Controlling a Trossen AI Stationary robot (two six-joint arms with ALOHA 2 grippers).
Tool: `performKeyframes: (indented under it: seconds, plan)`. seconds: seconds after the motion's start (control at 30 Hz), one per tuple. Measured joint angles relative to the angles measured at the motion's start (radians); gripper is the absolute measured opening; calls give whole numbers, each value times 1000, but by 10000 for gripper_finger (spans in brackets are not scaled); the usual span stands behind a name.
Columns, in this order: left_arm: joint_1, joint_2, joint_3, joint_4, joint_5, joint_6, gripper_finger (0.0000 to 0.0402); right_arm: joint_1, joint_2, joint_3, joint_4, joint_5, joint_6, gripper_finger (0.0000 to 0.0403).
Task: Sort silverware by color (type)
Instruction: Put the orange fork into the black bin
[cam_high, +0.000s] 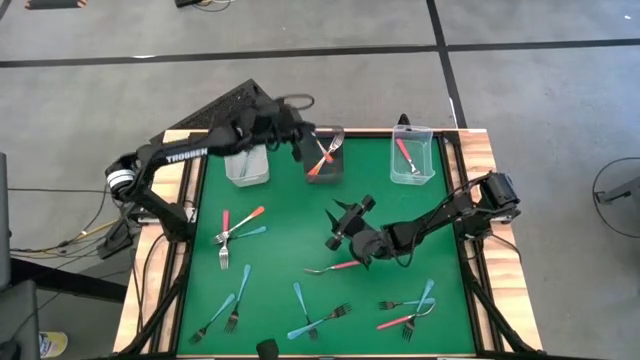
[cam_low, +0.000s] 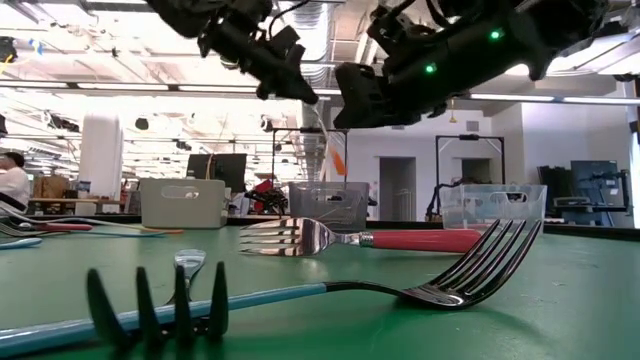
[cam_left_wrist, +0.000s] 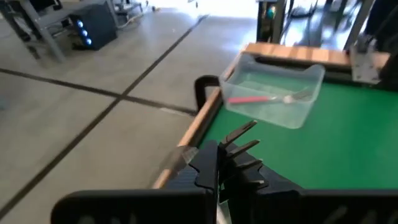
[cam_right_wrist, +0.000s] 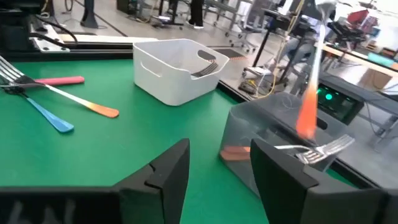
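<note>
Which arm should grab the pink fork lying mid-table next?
Right. The right gripper hovers part open near the pink fork, while the left gripper is over the middle bin.

High view: straight down from well above, taking in the whole green table (cam_high: 290, 250) and floor around. Low view: at tabletop height, close behind a fork (cam_low: 420, 285), facing level across to the bins and room beyond. Left wrist view: looking down past the table edge to the far bin (cam_left_wrist: 273, 93) and floor. Right wrist view: low over the mat, facing the middle bin (cam_right_wrist: 286, 143). Shared by all: bins along one edge.
</note>
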Motion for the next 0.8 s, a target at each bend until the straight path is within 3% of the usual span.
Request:
performKeyframes:
  seconds: [0.2,0.47,0.6,0.7,0.8]
  plan:
    - [57,57,128,-175,84,77,0,49,-1,0,2,66,19,194]
    - [82,217,135,-182,109,144,3,95,-50,0,-28,102,38,195]
    - [82,253,136,-173,111,120,32,115,-97,0,-190,94,152,195]
    - [82,263,136,-187,133,112,74,120,-141,0,-352,-57,282,195]
    - [80,263,136,-168,126,114,126,91,-160,0,-434,-417,344,195]
